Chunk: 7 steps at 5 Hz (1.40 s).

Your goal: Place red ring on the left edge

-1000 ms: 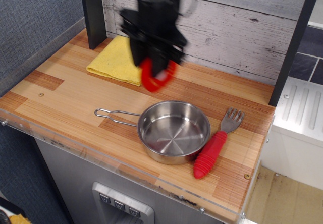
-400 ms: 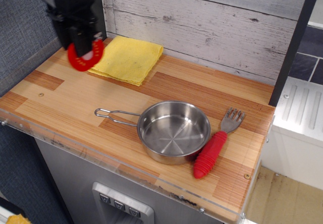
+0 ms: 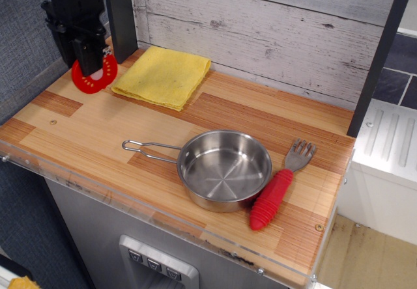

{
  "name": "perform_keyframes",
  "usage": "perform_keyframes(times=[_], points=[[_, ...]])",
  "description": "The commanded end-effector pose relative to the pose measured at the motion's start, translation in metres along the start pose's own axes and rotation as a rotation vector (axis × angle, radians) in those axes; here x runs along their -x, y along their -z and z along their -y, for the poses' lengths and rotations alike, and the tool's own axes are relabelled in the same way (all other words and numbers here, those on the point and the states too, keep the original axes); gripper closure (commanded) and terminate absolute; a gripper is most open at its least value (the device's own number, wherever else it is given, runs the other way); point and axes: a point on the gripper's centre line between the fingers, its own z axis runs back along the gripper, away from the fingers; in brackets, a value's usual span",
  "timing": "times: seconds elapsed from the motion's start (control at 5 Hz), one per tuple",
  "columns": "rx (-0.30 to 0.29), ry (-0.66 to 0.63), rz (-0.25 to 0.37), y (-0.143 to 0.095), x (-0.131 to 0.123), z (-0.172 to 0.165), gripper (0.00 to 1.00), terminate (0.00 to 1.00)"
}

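Striped brown wood makes up the tabletop, backed by whitewashed planks and fenced along its front and side with a clear acrylic rim. Taking the yellow cloth (image 3: 163,75) as the landmark, the left edge (image 3: 40,100) of the table lies well to the cloth's left, and over the strip between them hangs the black gripper (image 3: 88,58), its jaws clenched on the upper rim of the red ring (image 3: 94,76). The ring hangs upright, just left of the cloth's near-left corner; whether its lower rim touches the wood or floats slightly above cannot be told from this view. The step in hand looks like the final lowering and release. To do it well, the arm should probably come down gently until the ring meets the wood, keeping it clear of the cloth and of the dark post behind, and only then let go, since an upright ring dropped from any height could roll or tip toward the rim. Laying it flat, or nudging it a touch further from the cloth, would leave it plainly on the border strip. Right of the cloth and nearer the front sit a steel pan (image 3: 225,169) and, further right, a red-handled fork (image 3: 279,189), both well apart from the work.
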Motion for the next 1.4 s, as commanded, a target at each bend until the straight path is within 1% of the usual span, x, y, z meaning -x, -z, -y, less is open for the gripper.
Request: perform_keyframes(times=[0.0, 0.2, 0.4, 0.6, 0.8, 1.0, 1.2], points=[[-0.007, 0.044, 0.016, 0.004, 0.017, -0.019, 1.0, 0.0], [-0.005, 0.069, 0.002, 0.008, 0.018, -0.018, 1.0, 0.0], [-0.005, 0.069, -0.011, 0.01, 0.02, -0.018, 1.0, 0.0], [0.004, 0.053, -0.011, 0.012, 0.026, -0.021, 1.0, 0.0], [0.014, 0.049, -0.01, 0.011, 0.028, -0.023, 0.0, 0.0], [0.01, 0.058, -0.01, 0.006, 0.027, -0.021, 0.0, 0.0], [-0.03, 0.035, 0.039, -0.023, 0.025, -0.015, 0.0, 0.0]])
